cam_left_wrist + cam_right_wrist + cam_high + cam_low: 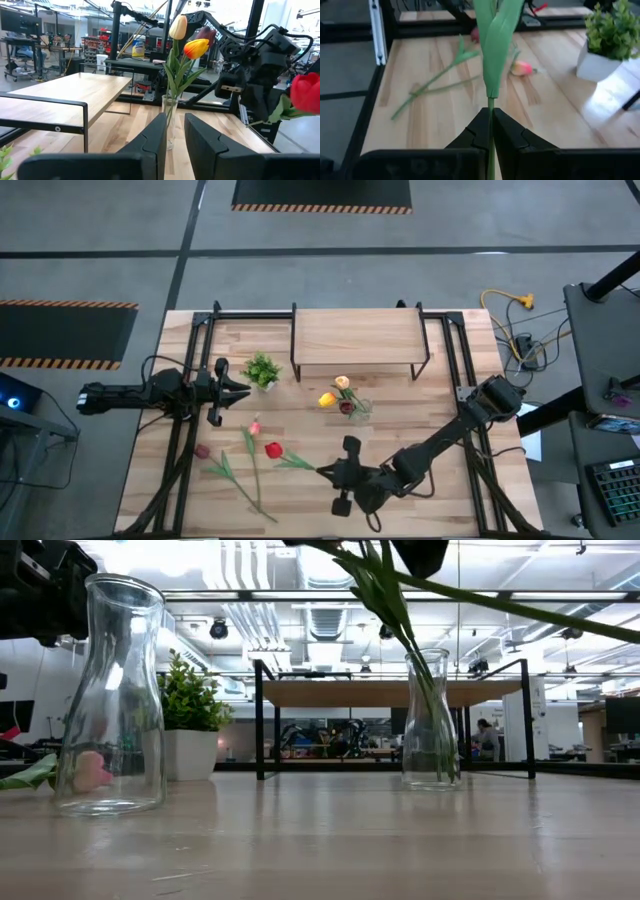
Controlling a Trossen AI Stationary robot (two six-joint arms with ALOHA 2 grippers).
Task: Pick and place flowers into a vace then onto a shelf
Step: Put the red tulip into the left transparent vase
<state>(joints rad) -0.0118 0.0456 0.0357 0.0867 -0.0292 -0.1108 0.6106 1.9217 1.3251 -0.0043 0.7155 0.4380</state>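
My right gripper [325,471], near the table's front middle, is shut on a red tulip [273,449], whose head [305,92] is up in the air. The glass vase [358,410] stands upright in front of the shelf [355,335]. It holds yellow, peach and dark maroon tulips [190,47], their stems resting inside it. A pink tulip [255,427] and a maroon one [203,451] lie flat on the table at the left. My left gripper [243,387] waits at the table's left, level, its fingers [150,140] a narrow gap apart with nothing between them. My right gripper pinches the red tulip's thin green stem [490,104] between its two fingertips, just below a leaf. The fingers come from the table's right, slanting down toward the left. The stem runs on roughly in line with them. The tulip is lifted clear, head toward the table's left.
A small leafy plant in a white pot [262,370] stands left of the shelf, close to my left gripper. A second, empty glass vase [110,695] shows close up in the low view. Black frame rails [190,430] run along both table sides.
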